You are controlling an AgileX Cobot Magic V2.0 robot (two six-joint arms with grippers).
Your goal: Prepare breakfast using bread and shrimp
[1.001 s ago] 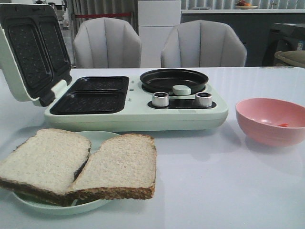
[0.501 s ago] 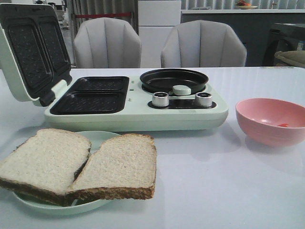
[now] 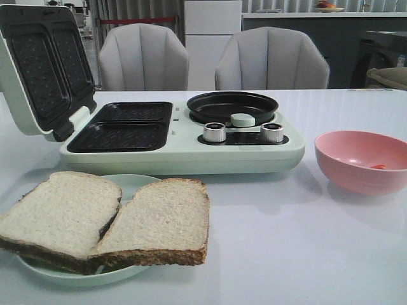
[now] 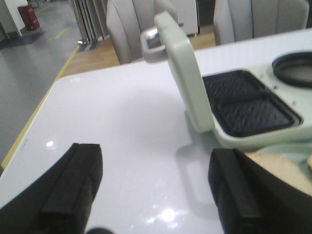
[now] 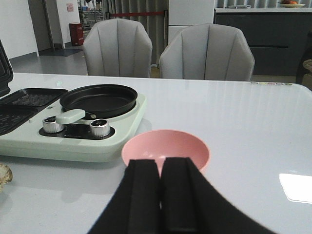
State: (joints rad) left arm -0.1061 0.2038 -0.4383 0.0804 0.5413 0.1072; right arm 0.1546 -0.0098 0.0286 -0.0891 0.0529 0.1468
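Two bread slices (image 3: 105,219) lay on a pale green plate (image 3: 130,185) at seven o'clock. The shrimp (image 3: 379,166) sat inside the pink bowl (image 3: 362,160) at three o'clock. The left gripper (image 4: 156,190) was spread wide; the right gripper (image 5: 161,195) was nearly closed.

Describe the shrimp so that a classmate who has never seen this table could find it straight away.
Start at the pale green breakfast maker in the middle of the white table, then look to its right for the pink bowl. Inside lies the shrimp, one tiny orange-pink piece near the bottom. It is far smaller than the two bread slices on the green plate at front left.
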